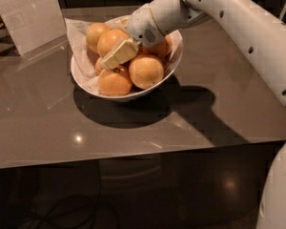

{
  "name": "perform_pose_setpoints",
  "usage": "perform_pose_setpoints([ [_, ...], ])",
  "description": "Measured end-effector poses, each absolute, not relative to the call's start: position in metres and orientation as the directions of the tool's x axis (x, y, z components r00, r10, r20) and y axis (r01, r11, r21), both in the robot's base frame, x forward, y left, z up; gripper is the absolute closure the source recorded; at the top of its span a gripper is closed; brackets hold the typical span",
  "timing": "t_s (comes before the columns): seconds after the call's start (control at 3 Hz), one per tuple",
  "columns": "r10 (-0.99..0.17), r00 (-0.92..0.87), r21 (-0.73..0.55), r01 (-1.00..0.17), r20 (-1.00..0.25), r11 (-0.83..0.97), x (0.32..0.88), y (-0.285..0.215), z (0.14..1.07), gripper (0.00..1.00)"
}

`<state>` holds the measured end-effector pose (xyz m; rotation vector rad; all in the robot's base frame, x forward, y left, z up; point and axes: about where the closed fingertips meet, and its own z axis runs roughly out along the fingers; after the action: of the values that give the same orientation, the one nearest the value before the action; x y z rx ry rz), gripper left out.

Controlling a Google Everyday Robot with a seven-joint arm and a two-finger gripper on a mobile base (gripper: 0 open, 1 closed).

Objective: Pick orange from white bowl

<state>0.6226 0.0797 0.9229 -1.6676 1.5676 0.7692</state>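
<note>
The white bowl stands on the grey table, lined with crumpled white paper and filled with several oranges. The largest smooth orange lies at the front right of the pile. Another orange lies at the front left, and two more lie at the back left. My gripper reaches in from the upper right. Its pale yellow tip lies on top of the pile, in the middle of the bowl, just left of and above the largest orange. The white wrist hides the oranges at the back right.
A clear acrylic sign holder stands at the back left of the table. My white arm spans the right side above the table. The table's front edge runs across below the bowl, with dark floor and cables beyond it.
</note>
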Motion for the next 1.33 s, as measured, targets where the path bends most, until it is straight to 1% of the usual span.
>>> perform_pose_setpoints([
  [0.67,-0.572,0.086,-0.098,-0.995,-0.816,-0.011,0.623,0.080,0.923,0.89],
  [1.0,-0.571,0.086,-0.098,-0.995,-0.816,-0.011,0.623,0.080,0.930,1.00],
  [1.33,-0.556,0.127,-0.145,-0.989,-0.821,-0.013,0.615,0.079,0.940,1.00],
])
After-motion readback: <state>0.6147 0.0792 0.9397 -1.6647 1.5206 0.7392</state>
